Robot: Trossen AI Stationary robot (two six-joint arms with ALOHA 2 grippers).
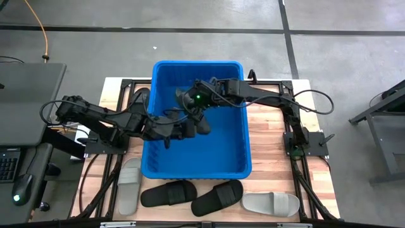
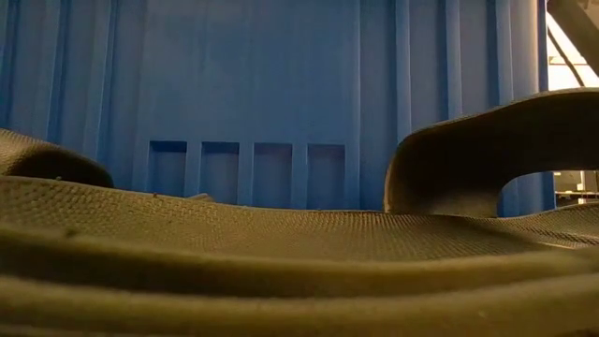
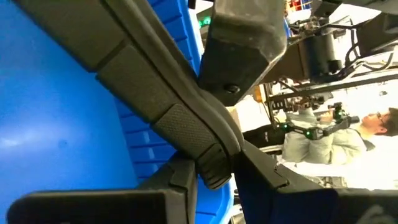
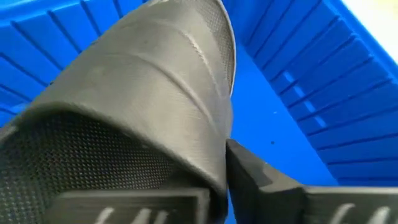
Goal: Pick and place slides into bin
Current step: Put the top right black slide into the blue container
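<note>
Take the bin (image 1: 196, 166) as your landmark: it sits blue and deep in the middle of the wooden surface (image 1: 272, 152), and both arms reach over its rim into it.

Your right claw (image 1: 190, 100) is inside the bin, toward its far wall. In the right wrist view its fingers (image 4: 261, 180) are closed on the band strap of a black slide (image 4: 155, 99), which hangs tilted above the bin's blue floor with the ribbed walls all around it.

Your left claw (image 1: 183, 126) comes in over the bin's left rim and ends near the middle of the bin, just beside the right claw. From above, the dark slide and the two claws merge into one dark mass, so you cannot tell there how wide the left claw stands or whether it grips anything. The left wrist view does not settle it either: it shows dark bars crossing in front of the bin's blue wall, with a person in a light top (image 3: 348, 146) in the room beyond.

Outside the bin, along its near wall, you have four more slides lying flat on the surface: a light grey slide (image 1: 128, 185) by the bin's near left corner, two black slides (image 1: 168, 192) (image 1: 217, 197) side by side before the near wall, and another light grey slide (image 1: 271, 204) toward the near right corner. One more dark slide (image 1: 140, 98) shows just outside the bin's left wall.
</note>
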